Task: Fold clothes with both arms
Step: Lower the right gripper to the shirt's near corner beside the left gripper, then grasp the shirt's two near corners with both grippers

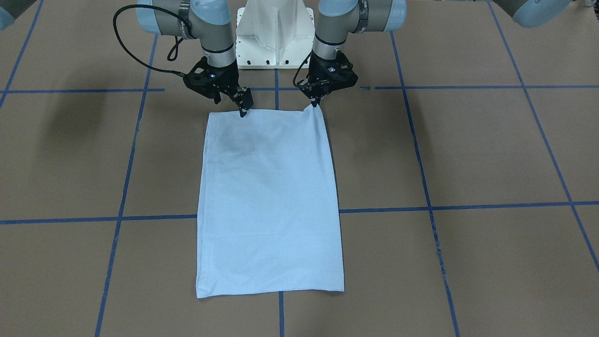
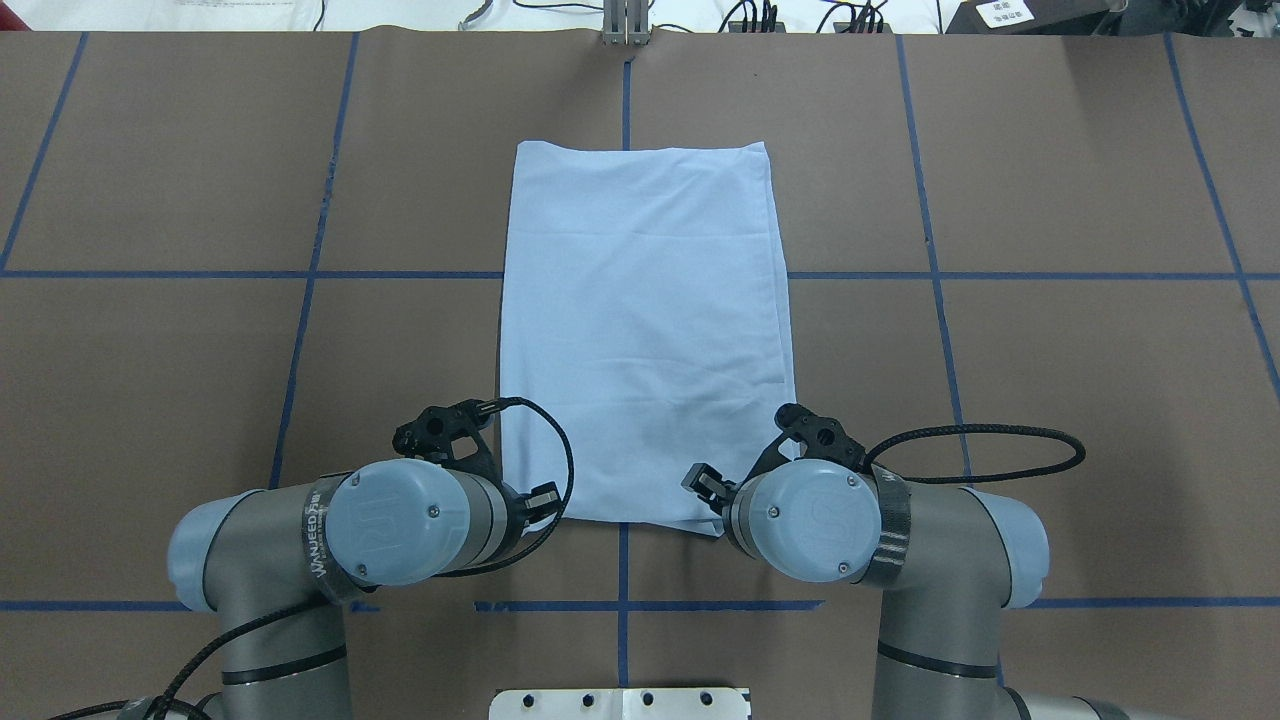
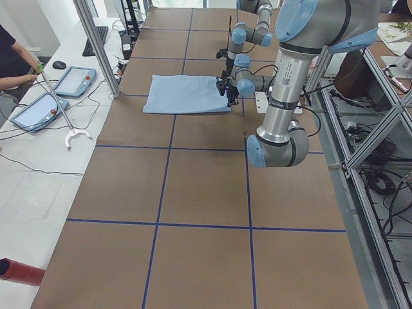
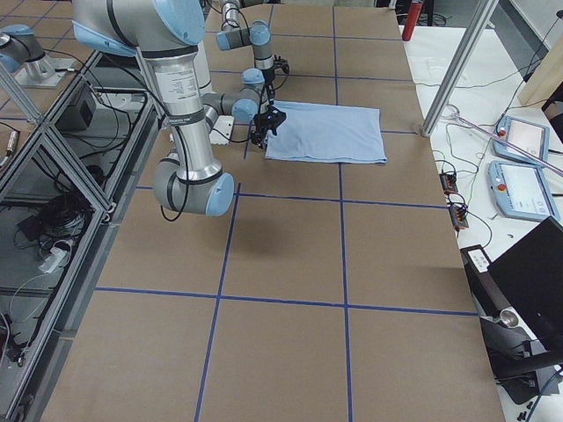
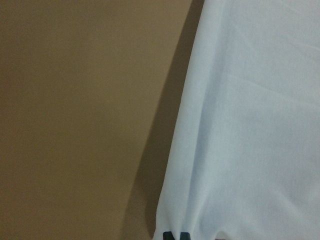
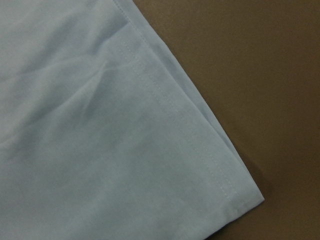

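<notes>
Ideally, both near corners are raised evenly toward the far hem. The T-shirt [image 1: 269, 201] is laid flat on the table [image 1: 468, 150] and pinched by the left gripper [image 1: 315, 103]; the right gripper [image 1: 243, 112] is open.

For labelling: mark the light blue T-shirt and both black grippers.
Light blue T-shirt [image 2: 645, 330]: overhead view, cloth middle.
Left black gripper [image 1: 316, 103]: front-facing view, fingertips.
Right black gripper [image 1: 244, 111]: front-facing view, fingertips.
</notes>
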Action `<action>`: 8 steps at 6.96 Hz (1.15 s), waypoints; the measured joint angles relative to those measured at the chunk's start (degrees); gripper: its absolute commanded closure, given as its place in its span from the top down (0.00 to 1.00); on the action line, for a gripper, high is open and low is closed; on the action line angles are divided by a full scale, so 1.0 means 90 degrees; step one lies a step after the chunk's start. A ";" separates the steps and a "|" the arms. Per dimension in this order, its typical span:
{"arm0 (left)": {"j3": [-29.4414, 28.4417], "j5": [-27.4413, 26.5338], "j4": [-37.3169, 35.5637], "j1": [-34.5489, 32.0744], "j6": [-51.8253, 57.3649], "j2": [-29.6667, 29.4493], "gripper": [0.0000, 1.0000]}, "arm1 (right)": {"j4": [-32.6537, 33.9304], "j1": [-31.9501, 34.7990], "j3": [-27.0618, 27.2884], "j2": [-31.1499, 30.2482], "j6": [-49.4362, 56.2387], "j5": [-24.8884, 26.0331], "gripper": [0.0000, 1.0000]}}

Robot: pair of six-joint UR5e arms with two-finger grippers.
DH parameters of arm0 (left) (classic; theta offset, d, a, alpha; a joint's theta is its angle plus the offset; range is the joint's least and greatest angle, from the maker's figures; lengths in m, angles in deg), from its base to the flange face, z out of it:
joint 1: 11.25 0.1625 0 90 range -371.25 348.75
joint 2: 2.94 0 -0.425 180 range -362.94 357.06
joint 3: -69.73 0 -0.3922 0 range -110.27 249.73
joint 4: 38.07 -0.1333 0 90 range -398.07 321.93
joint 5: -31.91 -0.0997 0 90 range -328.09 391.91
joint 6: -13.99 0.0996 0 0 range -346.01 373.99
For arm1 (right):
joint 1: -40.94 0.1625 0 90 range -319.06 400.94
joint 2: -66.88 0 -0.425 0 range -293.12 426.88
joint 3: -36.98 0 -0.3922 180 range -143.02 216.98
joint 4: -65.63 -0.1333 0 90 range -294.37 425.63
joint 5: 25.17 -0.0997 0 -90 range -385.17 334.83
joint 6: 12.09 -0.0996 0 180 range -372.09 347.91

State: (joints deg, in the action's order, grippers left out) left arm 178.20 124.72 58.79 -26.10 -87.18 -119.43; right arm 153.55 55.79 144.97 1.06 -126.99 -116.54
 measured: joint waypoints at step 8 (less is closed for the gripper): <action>-0.0001 0.0000 0.0000 0.0000 0.0000 -0.0006 0.00 | 0.0006 -0.0007 -0.0231 0.0009 0.0027 -0.0016 0.98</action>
State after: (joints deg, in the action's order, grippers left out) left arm 178.19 124.73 58.79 -26.11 -87.18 -119.49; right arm 153.60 55.73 142.89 1.14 -126.75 -116.69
